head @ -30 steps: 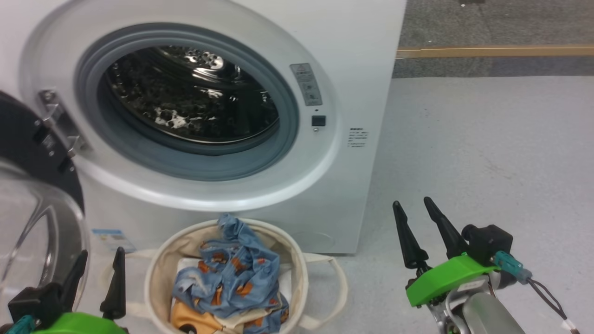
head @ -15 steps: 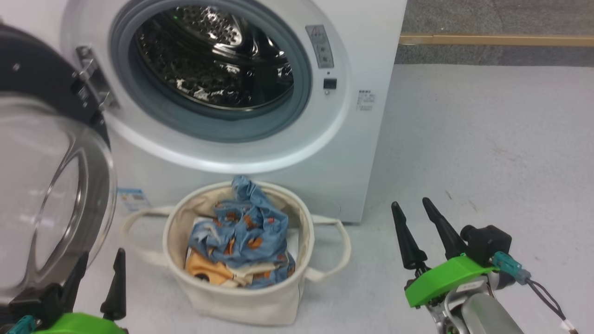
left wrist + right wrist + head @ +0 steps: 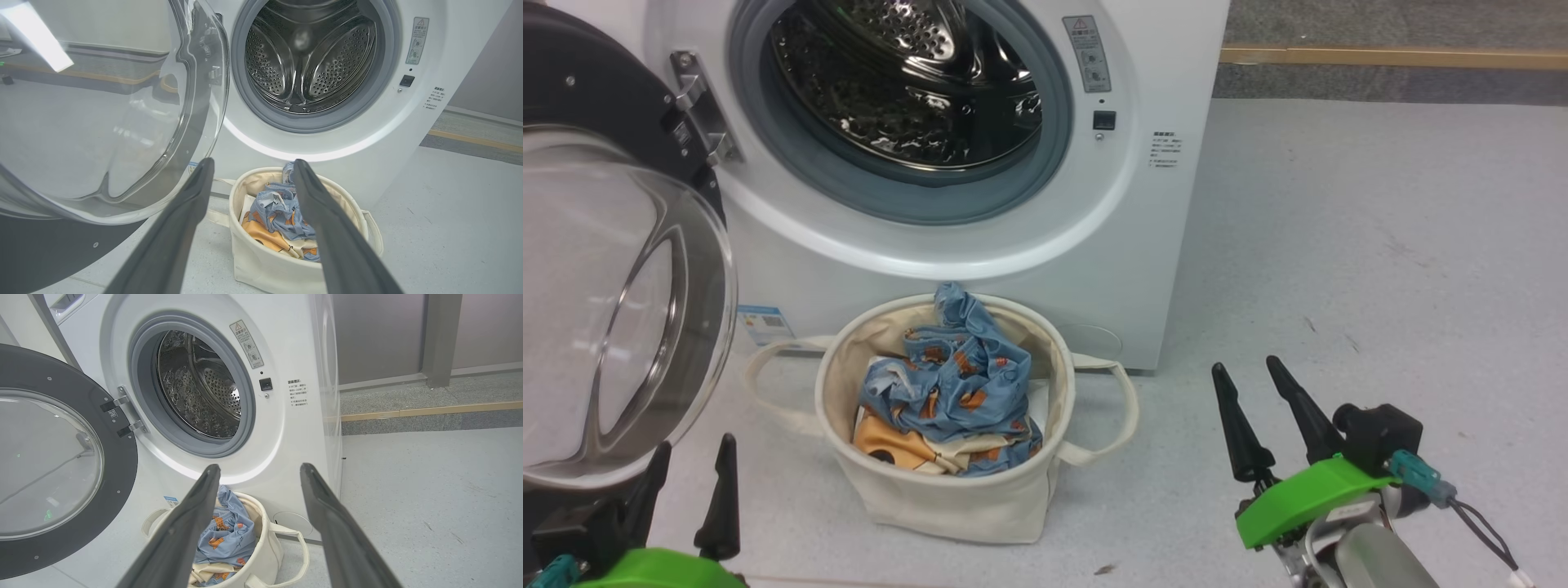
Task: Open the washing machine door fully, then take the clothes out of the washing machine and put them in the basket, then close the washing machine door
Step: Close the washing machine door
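Head view: your left gripper (image 3: 694,445) and right gripper (image 3: 1245,366) hover spread and empty, the clothes (image 3: 956,384) in the basket (image 3: 947,506) ahead between them. The washing machine door (image 3: 613,286) gapes just left of your left gripper; push its rim, not the glass, rightward until shut.

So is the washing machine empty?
Empty, as far as the pictures show: the drum is bare steel, and the clothes lie in the basket.

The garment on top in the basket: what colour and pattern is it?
Blue with small orange prints; the garment shows best in the head view.
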`<state>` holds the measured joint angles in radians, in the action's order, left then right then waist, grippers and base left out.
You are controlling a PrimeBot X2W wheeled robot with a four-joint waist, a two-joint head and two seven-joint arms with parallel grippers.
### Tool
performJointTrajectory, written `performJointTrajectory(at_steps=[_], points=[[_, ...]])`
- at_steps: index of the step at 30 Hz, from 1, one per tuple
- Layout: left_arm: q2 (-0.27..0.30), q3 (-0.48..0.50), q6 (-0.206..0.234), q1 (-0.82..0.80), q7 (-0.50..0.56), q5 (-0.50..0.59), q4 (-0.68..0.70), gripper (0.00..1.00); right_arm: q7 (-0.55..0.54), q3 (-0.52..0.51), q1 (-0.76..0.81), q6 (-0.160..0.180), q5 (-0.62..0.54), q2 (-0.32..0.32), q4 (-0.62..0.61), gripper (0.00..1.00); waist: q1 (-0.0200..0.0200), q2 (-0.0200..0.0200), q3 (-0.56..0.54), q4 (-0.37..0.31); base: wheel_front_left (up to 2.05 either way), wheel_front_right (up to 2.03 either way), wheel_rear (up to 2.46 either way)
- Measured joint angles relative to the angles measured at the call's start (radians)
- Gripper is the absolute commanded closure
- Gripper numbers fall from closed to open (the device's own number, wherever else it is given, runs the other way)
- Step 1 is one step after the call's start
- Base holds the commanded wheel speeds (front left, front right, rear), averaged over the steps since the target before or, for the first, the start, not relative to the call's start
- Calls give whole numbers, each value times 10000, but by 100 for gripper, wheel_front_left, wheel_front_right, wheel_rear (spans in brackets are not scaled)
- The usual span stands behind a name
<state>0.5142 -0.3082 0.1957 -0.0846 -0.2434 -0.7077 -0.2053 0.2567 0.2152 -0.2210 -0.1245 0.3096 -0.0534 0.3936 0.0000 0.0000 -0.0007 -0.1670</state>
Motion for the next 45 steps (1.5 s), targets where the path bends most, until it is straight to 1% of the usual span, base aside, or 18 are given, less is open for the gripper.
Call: performJointTrajectory(at_steps=[10, 18, 19, 24, 27, 37, 38, 45], points=[[-13, 65, 255, -2, -48, 163, 50, 0, 0, -27, 14, 0, 0, 0, -2, 0, 0, 0, -29, 435, 0, 0, 0], [-77, 378, 466, 12, -50, 268, 107, 0, 0, 2, 111, 0, 36, 0, 4, 0, 0, 0, -159, 1276, 0, 0, 0], [-77, 378, 466, 12, -50, 268, 107, 0, 0, 2, 111, 0, 36, 0, 4, 0, 0, 0, -159, 1276, 0, 0, 0], [-127, 608, 523, 94, -52, 247, 163, 0, 0, 67, 285, 0, 167, 0, 33, 0, 0, 0, -248, 2058, 0, 0, 0], [-123, 719, 640, 238, -52, 245, 205, 0, 0, 128, 327, 0, 226, 0, 58, 0, 0, 0, -307, 2607, 0, 0, 0], [-92, 1099, 949, 460, -52, 2, 428, 0, 0, 297, 626, 0, 460, 4, 19, 0, 0, 0, -555, 4526, 0, 0, 0], [-77, 1152, 997, 483, -52, 2, 456, 0, 0, 334, 667, 0, 525, 8, 4, 0, 0, 0, -606, 4894, 0, 0, 0], [-31, 1231, 1129, 496, -50, -8, 537, 0, 0, 454, 675, 0, 560, 8, -50, 0, 0, 0, -708, 6003, 0, 0, 0]])
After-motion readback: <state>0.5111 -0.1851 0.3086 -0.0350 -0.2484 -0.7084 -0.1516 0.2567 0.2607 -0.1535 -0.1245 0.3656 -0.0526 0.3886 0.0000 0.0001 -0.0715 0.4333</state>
